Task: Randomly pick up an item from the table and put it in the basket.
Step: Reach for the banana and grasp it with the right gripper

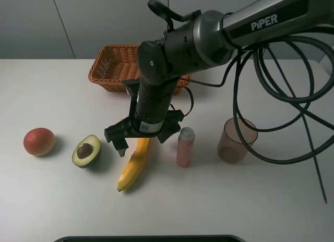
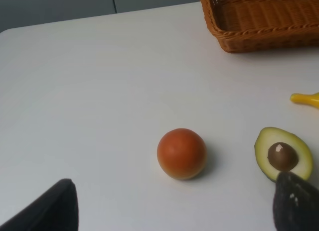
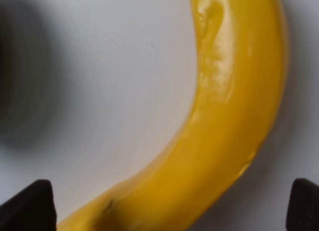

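Note:
The yellow banana (image 1: 130, 169) lies on the white table (image 1: 261, 200) between the halved avocado and the pink bottle. My right gripper (image 1: 142, 135) reaches across the middle and hangs low over the banana's far half, open, with one finger on either side. The right wrist view shows the banana (image 3: 234, 131) close up between the two dark fingertips (image 3: 27, 206). The wicker basket (image 1: 112, 64) stands behind the arm and holds nothing that I can see. My left gripper (image 2: 172, 206) is open and empty near the red-orange fruit. The banana's tip (image 2: 305, 98) also shows in the left wrist view.
A halved avocado (image 1: 86, 150) and a round red-orange fruit (image 1: 39, 141) lie left of the banana. A pink bottle (image 1: 185, 146) and a translucent brown cup (image 1: 236, 141) stand to its right. Black cables (image 1: 292, 96) loop over the right side.

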Controlling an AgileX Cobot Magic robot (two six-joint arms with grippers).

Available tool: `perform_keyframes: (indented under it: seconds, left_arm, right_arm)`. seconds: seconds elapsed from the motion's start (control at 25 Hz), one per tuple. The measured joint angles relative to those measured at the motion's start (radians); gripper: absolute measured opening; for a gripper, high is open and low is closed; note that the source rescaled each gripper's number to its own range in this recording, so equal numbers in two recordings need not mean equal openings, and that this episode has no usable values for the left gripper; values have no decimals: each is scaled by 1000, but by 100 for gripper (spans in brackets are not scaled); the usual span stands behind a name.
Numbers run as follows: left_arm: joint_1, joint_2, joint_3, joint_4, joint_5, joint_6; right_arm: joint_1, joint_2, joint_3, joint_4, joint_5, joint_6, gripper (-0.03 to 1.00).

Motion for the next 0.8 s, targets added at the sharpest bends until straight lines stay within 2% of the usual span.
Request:
perform_keyframes:
  seconds: [0.8]
  left_arm:
    - [0, 0, 0, 0, 0, 0]
  right_arm:
    - [0, 73, -19, 27, -48, -27, 99]
